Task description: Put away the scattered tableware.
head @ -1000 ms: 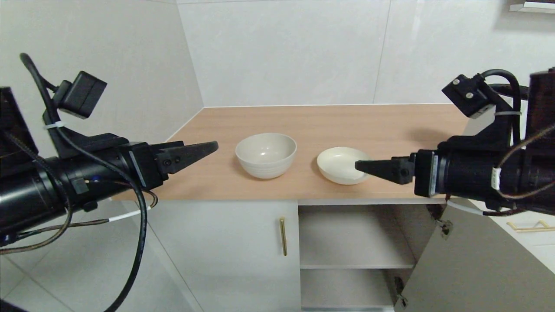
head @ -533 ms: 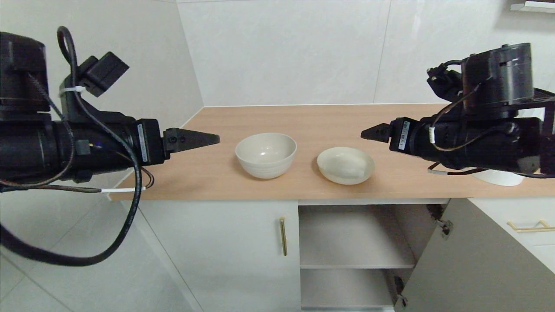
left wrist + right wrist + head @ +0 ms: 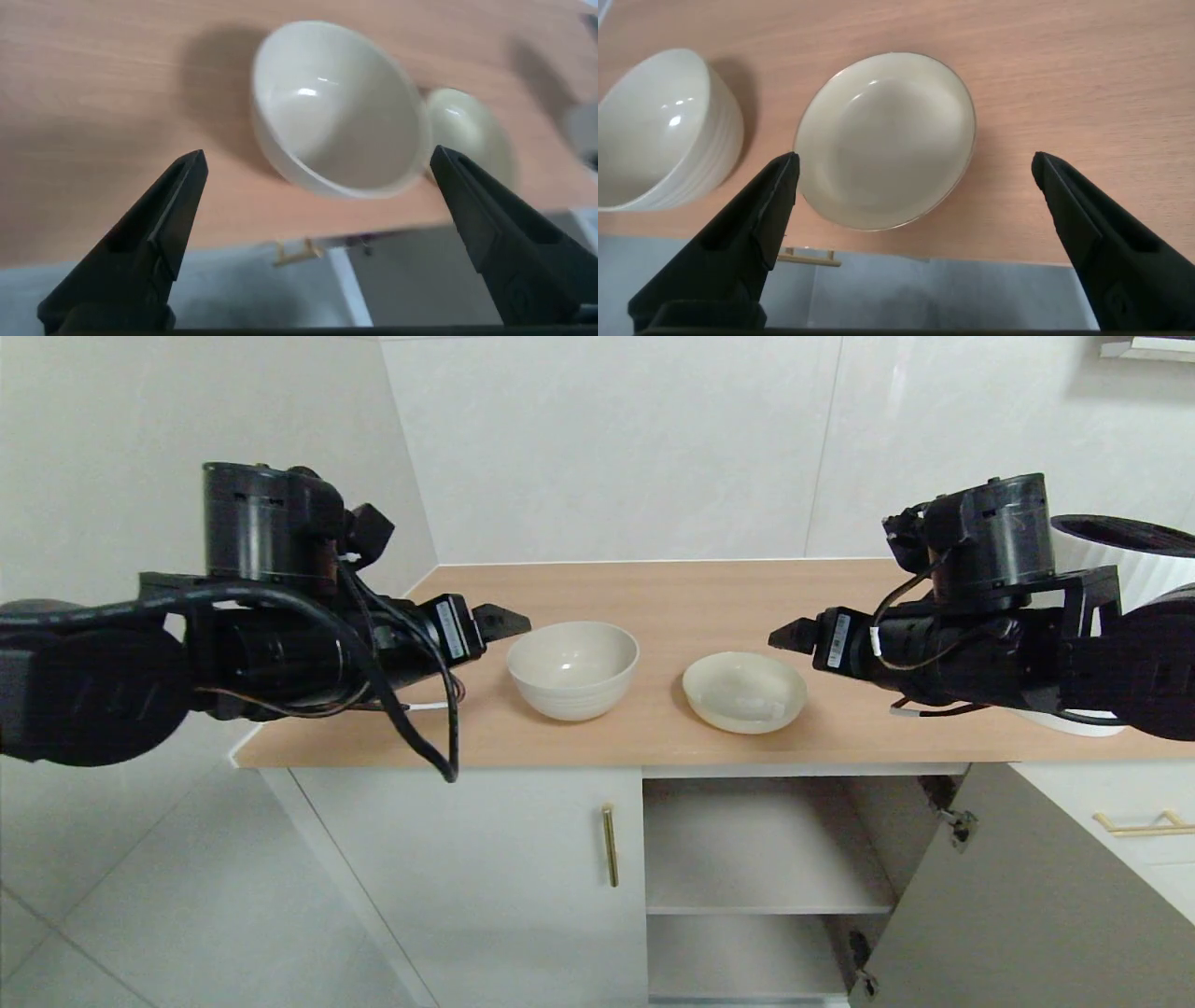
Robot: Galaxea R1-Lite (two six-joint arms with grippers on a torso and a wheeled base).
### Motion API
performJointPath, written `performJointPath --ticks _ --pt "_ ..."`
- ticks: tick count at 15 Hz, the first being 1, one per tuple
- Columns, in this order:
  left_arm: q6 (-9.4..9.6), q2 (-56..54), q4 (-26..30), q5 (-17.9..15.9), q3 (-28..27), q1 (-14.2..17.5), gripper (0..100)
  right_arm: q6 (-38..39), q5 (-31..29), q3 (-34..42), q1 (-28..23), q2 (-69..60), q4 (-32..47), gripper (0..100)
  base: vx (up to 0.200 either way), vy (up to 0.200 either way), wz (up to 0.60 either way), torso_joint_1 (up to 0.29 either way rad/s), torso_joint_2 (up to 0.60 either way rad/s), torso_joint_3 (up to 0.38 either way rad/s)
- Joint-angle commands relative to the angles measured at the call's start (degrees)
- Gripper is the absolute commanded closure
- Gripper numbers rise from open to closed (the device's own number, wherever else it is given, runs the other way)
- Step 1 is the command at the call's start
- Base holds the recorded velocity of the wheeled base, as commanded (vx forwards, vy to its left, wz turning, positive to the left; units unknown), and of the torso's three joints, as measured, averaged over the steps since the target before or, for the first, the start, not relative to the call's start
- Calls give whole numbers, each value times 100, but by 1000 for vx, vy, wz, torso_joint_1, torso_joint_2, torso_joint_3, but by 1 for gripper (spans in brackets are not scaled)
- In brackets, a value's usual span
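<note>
You have nothing put away yet. The deep bowl (image 3: 572, 669) and the shallow dish (image 3: 744, 691) sit apart, side by side, near the front edge of the counter (image 3: 672, 593), both untouched. Your left gripper (image 3: 509, 619) hangs just beside the bowl and your right gripper (image 3: 784, 636) just beside the dish, each with its jaws wide apart and holding nothing. I judge that both pickups are left, with the open cabinet (image 3: 761, 891) below the likely destination.

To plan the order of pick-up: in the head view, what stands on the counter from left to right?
deep bowl → shallow dish → white object, mostly hidden
</note>
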Motion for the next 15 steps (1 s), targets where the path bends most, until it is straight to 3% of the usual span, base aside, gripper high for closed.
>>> performJointPath --ticks 1,5,15 --pt "-18 541 -101 156 -83 -76 0 1 -8 5 0 29 1 0 0 0 0 0 0 0" --pt "-335 1051 -364 631 -390 -103 0 1 -149 5 9 73 1 0 0 0 0 0 0 0" --pt "-343 1112 -373 622 -390 -120 0 1 -158 14 0 73 1 0 0 0 0 0 0 0"
